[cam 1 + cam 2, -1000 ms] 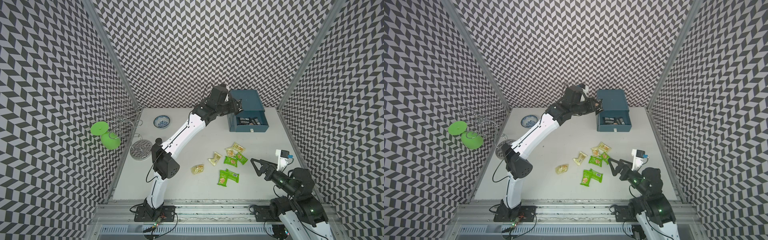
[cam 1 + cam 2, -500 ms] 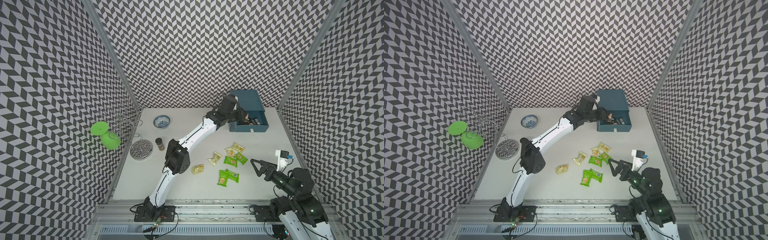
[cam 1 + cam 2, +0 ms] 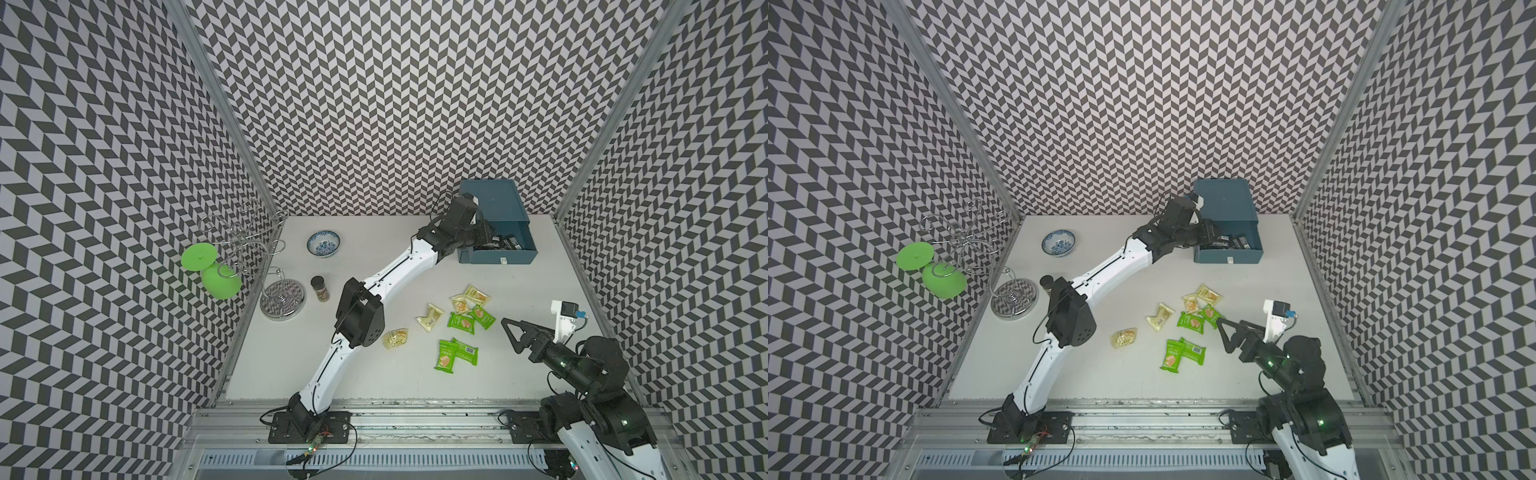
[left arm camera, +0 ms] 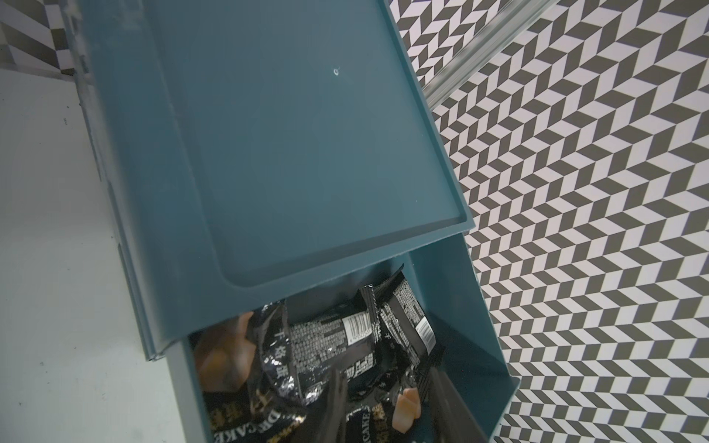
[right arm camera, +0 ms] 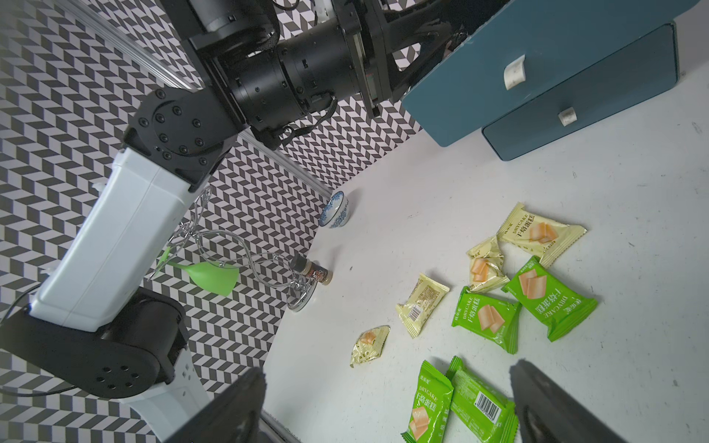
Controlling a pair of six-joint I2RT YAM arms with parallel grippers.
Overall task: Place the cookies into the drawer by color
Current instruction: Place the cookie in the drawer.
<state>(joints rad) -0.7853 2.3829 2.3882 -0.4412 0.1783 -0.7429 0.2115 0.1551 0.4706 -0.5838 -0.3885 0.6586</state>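
The blue drawer unit (image 3: 498,199) stands at the back right with its top drawer pulled out. Black cookies (image 4: 330,341) lie heaped in that drawer. My left gripper (image 4: 387,379) reaches into it from the left, its fingers part open over the black packets; it also shows from above (image 3: 484,241). On the table lie several pale yellow cookies (image 3: 431,318) and several green cookies (image 3: 461,322). My right gripper (image 3: 510,336) hovers open just right of the green ones, with nothing between its fingers (image 5: 245,402).
A blue-patterned bowl (image 3: 323,243) and a small brown spice jar (image 3: 320,288) stand at the back left. A wire rack (image 3: 278,297) holding a green glass (image 3: 216,274) fills the left edge. The lower drawer (image 5: 598,96) is shut.
My left arm stretched right from beside the drawer unit, and its gripper dropped into the open top drawer. The right arm and the loose cookies have not moved.
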